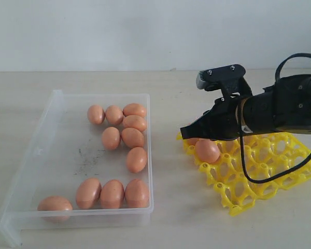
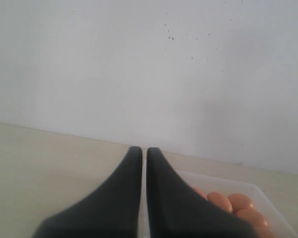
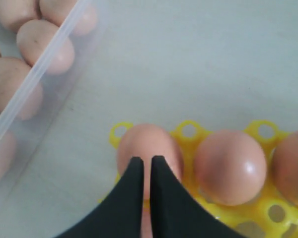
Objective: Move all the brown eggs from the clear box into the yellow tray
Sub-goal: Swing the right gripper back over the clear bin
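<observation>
Several brown eggs [image 1: 112, 137] lie in the clear box [image 1: 46, 135] on the left. The yellow tray [image 1: 272, 171] sits on the right, and a brown egg [image 1: 207, 150] rests in its far-left corner cup. My right gripper [image 1: 184, 133] hangs just over that corner, shut and empty. In the right wrist view its tips [image 3: 144, 159] hover over the corner egg [image 3: 149, 141], with two more eggs [image 3: 230, 166] seated beside it in the tray [image 3: 188, 130]. My left gripper [image 2: 140, 150] is shut on nothing, raised beside the box's eggs [image 2: 228, 201]. It is out of the exterior view.
The right arm's black body and cable [image 1: 280, 109] cover the far part of the tray, hiding any cups beneath. The box's clear wall [image 3: 44, 64] runs close to the tray's corner. Bare table [image 1: 166, 223] lies between box and tray. A white wall [image 1: 145, 31] stands behind.
</observation>
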`<state>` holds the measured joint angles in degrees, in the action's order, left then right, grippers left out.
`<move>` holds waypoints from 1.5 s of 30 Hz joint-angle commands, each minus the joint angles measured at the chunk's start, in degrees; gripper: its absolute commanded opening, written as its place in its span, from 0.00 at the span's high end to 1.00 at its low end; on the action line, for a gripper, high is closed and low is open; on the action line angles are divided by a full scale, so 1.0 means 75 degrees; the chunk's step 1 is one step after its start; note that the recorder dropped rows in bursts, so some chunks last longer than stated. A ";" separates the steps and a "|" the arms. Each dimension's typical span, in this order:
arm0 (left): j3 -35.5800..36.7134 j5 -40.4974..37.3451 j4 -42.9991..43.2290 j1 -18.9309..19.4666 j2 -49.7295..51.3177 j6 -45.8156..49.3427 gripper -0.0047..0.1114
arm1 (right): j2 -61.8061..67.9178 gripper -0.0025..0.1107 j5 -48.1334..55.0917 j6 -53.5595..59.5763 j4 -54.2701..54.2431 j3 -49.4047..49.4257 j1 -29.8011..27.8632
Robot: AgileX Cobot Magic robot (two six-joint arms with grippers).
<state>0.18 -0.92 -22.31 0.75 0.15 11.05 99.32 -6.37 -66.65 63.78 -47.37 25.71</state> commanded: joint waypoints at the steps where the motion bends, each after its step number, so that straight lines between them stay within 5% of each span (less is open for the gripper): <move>1: -0.0024 0.0123 -0.0081 0.0011 -0.0021 -0.0057 0.93 | -0.0610 0.98 0.0425 -0.0063 0.0043 0.0117 0.0173; 13: -0.0024 0.0123 -0.0081 0.0011 -0.0021 -0.0057 0.93 | -0.1168 0.98 -0.1511 -0.0177 0.0701 0.0939 0.1601; 23: -0.0024 0.0123 -0.0081 0.0011 -0.0021 -0.0057 0.93 | -0.1154 0.98 0.1073 -0.0137 0.0626 0.0744 0.2150; 27: -0.0024 0.0123 -0.0081 0.0011 -0.0021 -0.0057 0.93 | -0.1154 0.98 -0.1971 -0.0249 0.0799 0.0780 0.2150; 30: -0.0024 0.0123 -0.0081 0.0011 -0.0021 -0.0057 0.93 | -0.1154 0.96 -0.2334 -0.2209 0.2649 0.0360 0.2358; 31: -0.0024 0.0123 -0.0081 0.0011 -0.0021 -0.0057 0.93 | -0.1054 0.89 -0.1924 -0.4624 0.4822 -0.0058 0.2541; 33: -0.0024 0.0123 -0.0081 0.0011 -0.0021 -0.0057 0.93 | -0.0770 0.75 -0.2473 -0.5301 0.4822 -0.0446 0.2543; 36: -0.0024 0.0123 -0.0081 0.0011 -0.0021 -0.0057 0.93 | -0.0166 0.80 -0.2540 -0.6789 0.4822 -0.1088 0.2543; 38: -0.0024 0.0123 -0.0081 0.0011 -0.0021 -0.0057 0.93 | 0.0222 0.99 -0.2276 -0.5728 0.4822 -0.1537 0.2588; 41: -0.0024 0.0123 -0.0081 0.0011 -0.0021 -0.0057 0.93 | 0.0093 0.98 -0.1980 -0.1022 0.4822 -0.1900 0.2841; 45: -0.0024 0.0123 -0.0081 0.0011 -0.0021 -0.0057 0.93 | -0.0106 0.98 0.2585 0.2911 0.4822 -0.1937 0.4115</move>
<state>0.18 -0.92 -22.31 0.75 0.15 11.05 99.41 -8.20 -63.66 100.21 -61.40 51.34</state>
